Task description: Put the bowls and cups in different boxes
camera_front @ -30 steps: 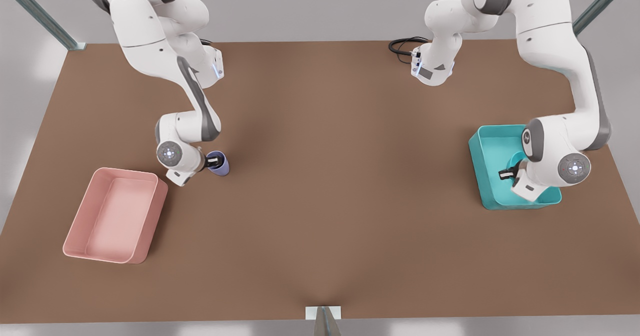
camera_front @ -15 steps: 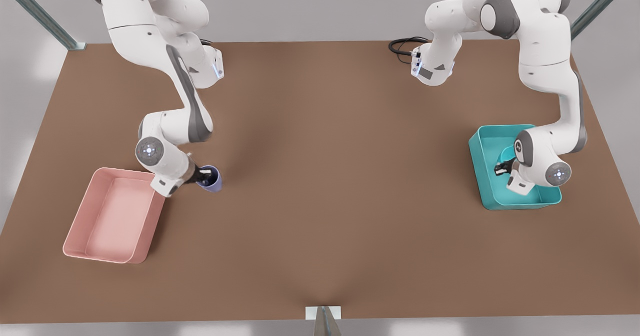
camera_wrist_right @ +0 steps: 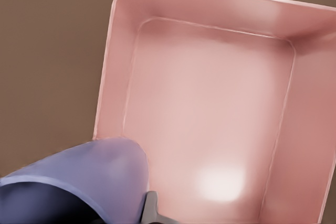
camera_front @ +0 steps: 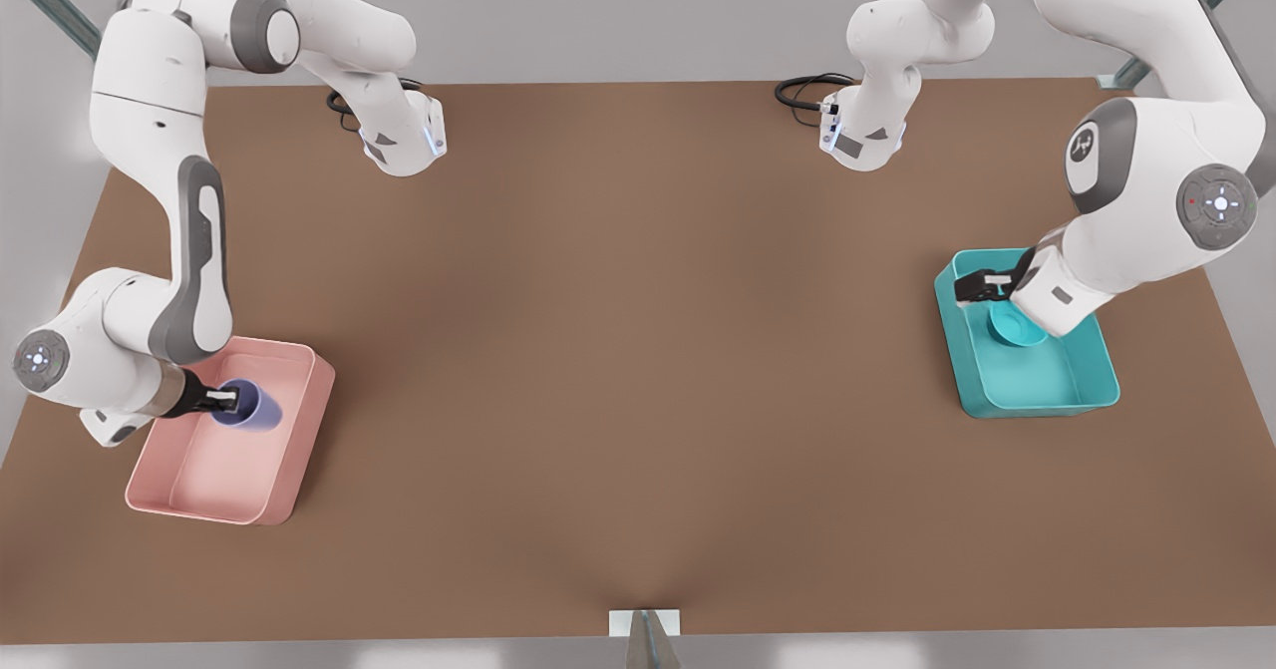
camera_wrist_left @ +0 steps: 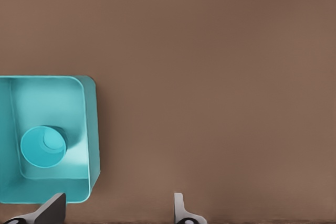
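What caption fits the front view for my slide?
Right gripper holds the cup over the pink box; left gripper open above the bowl.

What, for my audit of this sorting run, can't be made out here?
- Front view: whether the cup, held by the right claw, touches the pink box's floor; the overhead angle hides any gap.
- Right wrist view: the cup covers one of the claw's fingertips.
- Front view: the left arm hides part of the bowl and teal box.
- Left wrist view: the edge cuts off the open left claw.
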Controlling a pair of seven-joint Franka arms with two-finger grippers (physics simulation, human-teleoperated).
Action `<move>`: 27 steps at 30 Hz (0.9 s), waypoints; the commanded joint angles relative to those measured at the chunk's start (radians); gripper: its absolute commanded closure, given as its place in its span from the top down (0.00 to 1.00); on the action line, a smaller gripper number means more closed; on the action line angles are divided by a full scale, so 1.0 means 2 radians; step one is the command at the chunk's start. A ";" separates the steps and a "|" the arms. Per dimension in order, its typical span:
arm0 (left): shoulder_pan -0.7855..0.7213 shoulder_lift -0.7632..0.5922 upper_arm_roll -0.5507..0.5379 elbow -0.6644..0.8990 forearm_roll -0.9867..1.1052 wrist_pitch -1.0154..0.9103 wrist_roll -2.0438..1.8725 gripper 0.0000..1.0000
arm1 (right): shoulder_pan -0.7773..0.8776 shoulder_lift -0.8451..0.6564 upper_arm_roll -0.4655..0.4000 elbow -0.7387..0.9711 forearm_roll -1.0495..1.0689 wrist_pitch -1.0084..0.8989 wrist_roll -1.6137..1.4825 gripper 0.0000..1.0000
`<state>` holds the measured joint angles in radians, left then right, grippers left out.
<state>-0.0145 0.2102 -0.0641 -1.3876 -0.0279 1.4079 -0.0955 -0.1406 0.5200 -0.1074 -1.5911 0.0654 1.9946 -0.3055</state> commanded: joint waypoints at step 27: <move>0.002 0.001 -0.032 0.005 -0.039 -0.064 0.026 1.00 | -0.007 0.085 0.002 0.060 0.000 -0.039 -0.127 1.00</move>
<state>-0.0086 0.2131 -0.1151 -1.3798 -0.0735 1.2874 -0.0452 -0.1558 0.7006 -0.1034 -1.4701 0.0507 1.9833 -0.4779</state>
